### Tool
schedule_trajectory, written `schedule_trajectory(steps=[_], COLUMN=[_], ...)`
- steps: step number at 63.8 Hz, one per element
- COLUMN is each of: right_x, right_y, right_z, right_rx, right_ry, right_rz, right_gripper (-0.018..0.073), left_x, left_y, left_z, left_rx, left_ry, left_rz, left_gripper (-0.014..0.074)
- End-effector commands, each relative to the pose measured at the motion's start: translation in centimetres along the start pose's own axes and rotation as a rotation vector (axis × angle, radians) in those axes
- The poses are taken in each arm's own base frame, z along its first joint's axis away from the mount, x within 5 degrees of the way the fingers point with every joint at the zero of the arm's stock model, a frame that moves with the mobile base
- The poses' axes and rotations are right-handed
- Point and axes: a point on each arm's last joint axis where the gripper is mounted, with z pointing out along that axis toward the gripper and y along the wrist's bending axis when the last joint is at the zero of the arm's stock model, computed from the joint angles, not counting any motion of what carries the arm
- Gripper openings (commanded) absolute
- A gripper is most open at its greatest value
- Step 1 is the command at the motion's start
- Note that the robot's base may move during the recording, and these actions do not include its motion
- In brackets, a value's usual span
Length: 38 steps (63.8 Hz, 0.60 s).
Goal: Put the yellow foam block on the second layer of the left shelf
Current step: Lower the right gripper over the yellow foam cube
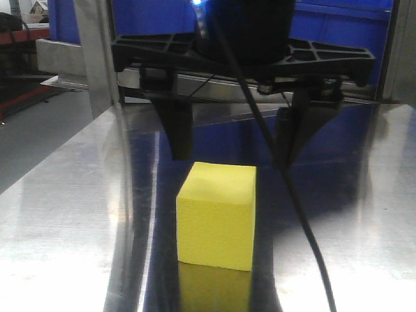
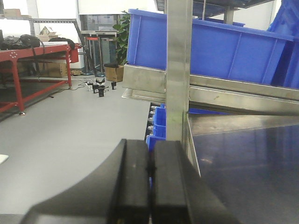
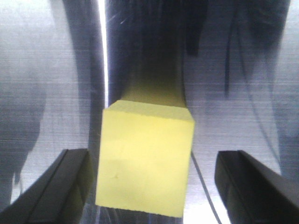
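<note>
Here the yellow foam block (image 1: 216,218) sat on the steel surface (image 1: 58,214), untouched, with the fingers of the right gripper (image 3: 159,186) spread wide at its 8 and 4 o'clock; the left gripper (image 2: 150,154) had its fingers pressed together on nothing, a blue bin (image 2: 224,51) at its 12 o'clock

The fingers (image 3: 70,186) of the right gripper (image 3: 156,186) are cut off by the lower edge of the right wrist view. The left gripper (image 2: 150,177) is cut off likewise in its own view.
</note>
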Motion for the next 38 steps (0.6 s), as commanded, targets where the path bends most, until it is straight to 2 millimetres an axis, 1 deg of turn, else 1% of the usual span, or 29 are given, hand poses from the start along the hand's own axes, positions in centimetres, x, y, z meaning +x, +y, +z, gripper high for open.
schedule_trajectory(steps=[1,24,38], right_x=[-0.4,-0.3,-0.3], right_y=[0.5,0.8,1.0], right_z=[-1.9,-1.0,0.1], right_rx=[-0.048,-0.018,0.010], right_ry=[-0.046,-0.056,-0.042], right_rz=[0.009,0.025,0.020], right_gripper=[0.0627,0.0627,0.0627], left_x=[0.1,0.1,0.1], left_y=[0.0,0.0,0.0], left_z=[-0.1,-0.1,-0.1], left_rx=[0.005,0.005,0.005], left_ry=[-0.074,-0.074,-0.074], left_rz=[-0.009,-0.009,-0.009], left_gripper=[0.0124,0.0124,0.0124])
